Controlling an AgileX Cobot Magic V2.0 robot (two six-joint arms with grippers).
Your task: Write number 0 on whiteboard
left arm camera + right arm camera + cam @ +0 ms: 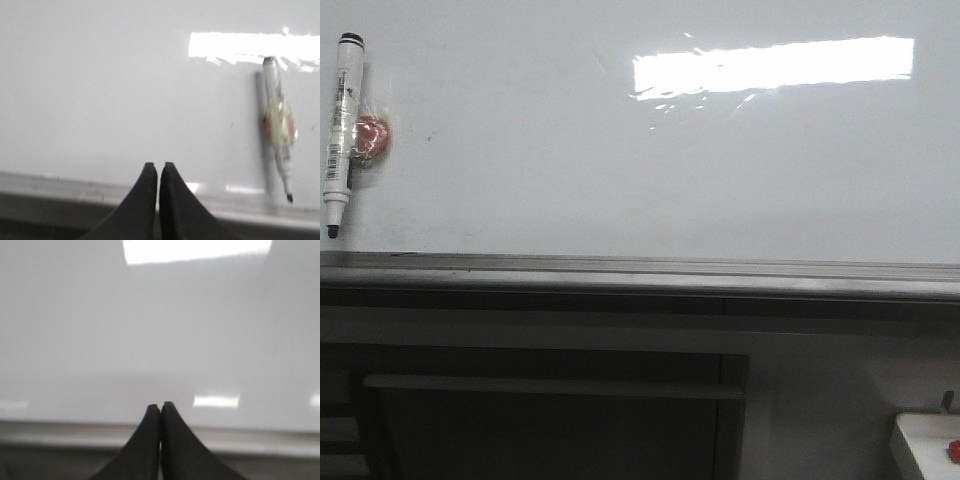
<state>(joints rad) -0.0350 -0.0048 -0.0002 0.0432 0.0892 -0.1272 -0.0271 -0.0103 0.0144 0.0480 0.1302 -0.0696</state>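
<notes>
whiteboard fills the upper part of the front view, glossy, bright rectangular reflection upper right, grey edge rail along its lower edge. no number 0 drawn anywhere on it; surface reads blank in all three views.

marker sits on the board at far left, roughly upright, tip down, fixed over a small reddish blob (holder or magnet, cannot tell). tip looks uncapped in the left wrist view.

left gripper: fingers pressed together, nothing between them, low near the rail, marker well off to one side. right gripper: fingers also together, empty, facing bare board.

judgement: writing not started; picking up the marker comes first.

risks:
- marker is thin and flat against the board; closing off-centre could knock it loose or let it slip down to the rail.
- bare tip may streak the board during pickup.
- tilted grasp gives uneven tip contact, so a broken or unclosed oval.
- glare may hide faint strokes.
</notes>
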